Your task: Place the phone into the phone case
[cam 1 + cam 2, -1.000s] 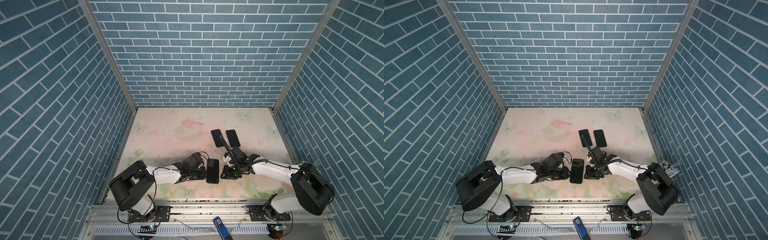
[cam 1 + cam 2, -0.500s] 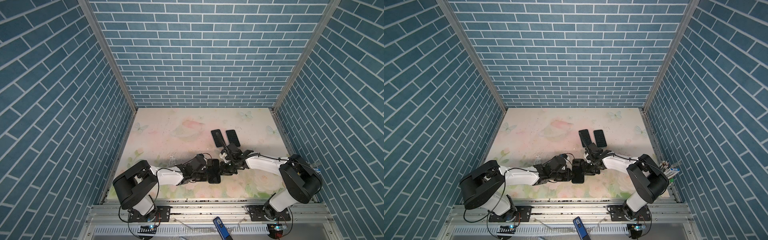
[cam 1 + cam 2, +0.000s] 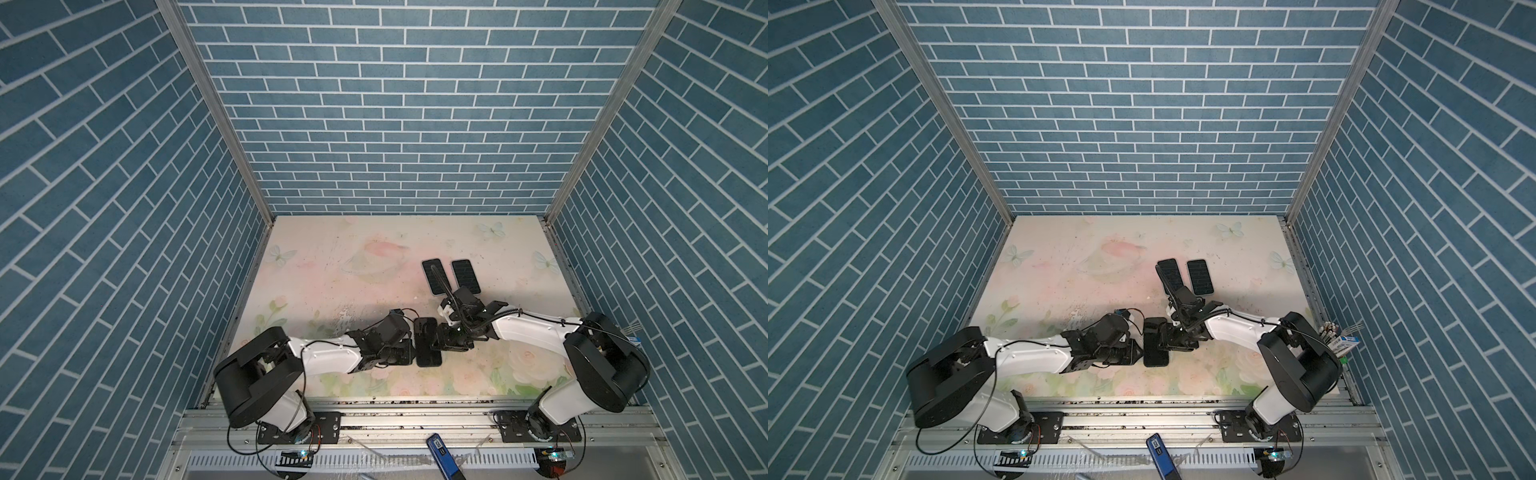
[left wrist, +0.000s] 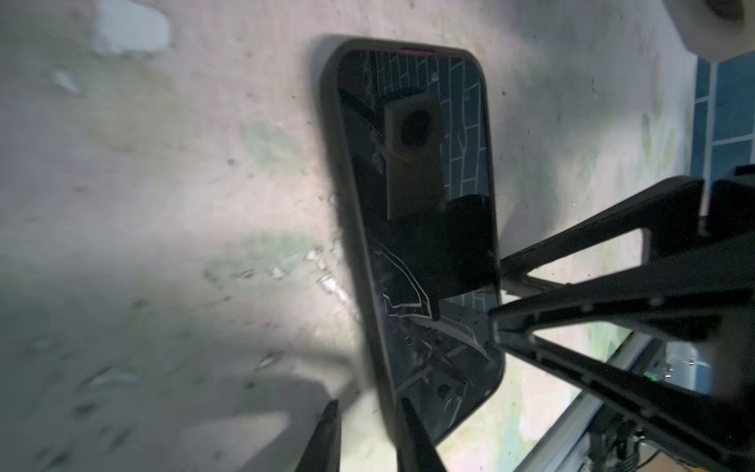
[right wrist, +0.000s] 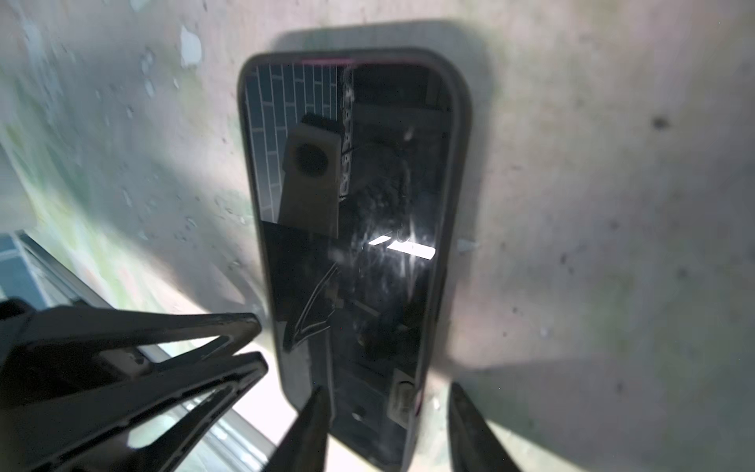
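Note:
The phone [image 3: 427, 341] [image 3: 1155, 341] lies flat and screen up on the floral table, between my two grippers. A thick black phone case rim [image 4: 343, 196] [image 5: 454, 184] surrounds the glossy screen [image 4: 416, 229] [image 5: 351, 245]; a pink sliver shows at its far end. My left gripper [image 3: 409, 353] [image 4: 369, 408] is at the phone's left long side, jaws narrowly apart, one tip over the screen, one over the table. My right gripper [image 3: 439, 338] [image 5: 388, 398] is at the right long side, jaws wide, straddling that edge, holding nothing.
Two more dark phone-shaped slabs [image 3: 434, 276] [image 3: 465, 276] lie side by side behind the right arm. A blue device [image 3: 442, 451] rests on the front metal rail. A cup of pens [image 3: 1337, 336] stands at the table's right edge. Brick walls enclose three sides.
My right gripper moved left from beside the phone to its right edge and opened wider. The left gripper and the phone stayed nearly still.

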Motion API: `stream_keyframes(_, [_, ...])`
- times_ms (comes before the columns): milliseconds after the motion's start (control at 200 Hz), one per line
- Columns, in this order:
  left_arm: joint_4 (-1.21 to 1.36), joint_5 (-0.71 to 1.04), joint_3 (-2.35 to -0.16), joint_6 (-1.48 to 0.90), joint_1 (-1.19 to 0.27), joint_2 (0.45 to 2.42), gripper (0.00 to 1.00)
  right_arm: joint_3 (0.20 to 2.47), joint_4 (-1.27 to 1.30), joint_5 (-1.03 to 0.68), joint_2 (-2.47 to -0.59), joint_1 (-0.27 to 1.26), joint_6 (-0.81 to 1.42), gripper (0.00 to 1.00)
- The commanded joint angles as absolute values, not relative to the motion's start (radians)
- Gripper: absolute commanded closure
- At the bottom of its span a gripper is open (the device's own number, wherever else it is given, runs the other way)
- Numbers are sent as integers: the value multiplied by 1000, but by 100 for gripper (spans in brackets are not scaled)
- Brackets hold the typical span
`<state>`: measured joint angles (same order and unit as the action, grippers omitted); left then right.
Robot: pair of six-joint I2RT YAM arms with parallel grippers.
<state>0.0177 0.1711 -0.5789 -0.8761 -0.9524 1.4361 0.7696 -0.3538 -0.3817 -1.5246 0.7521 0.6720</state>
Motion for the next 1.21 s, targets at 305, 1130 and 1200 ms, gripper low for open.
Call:
stream_keyframes(305, [-824, -359, -800, -648, -945, 657, 0, 928, -628, -76, -1502, 962, 774, 33])
stream_keyframes(1130, [-967, -283, -828, -585, -935, 375, 0, 1179, -844, 145, -1827, 1134, 968, 2])
stream_keyframes(1200, [-956, -265, -821, -580, -934, 400, 0, 1161, -823, 129, -1827, 1134, 976, 2])
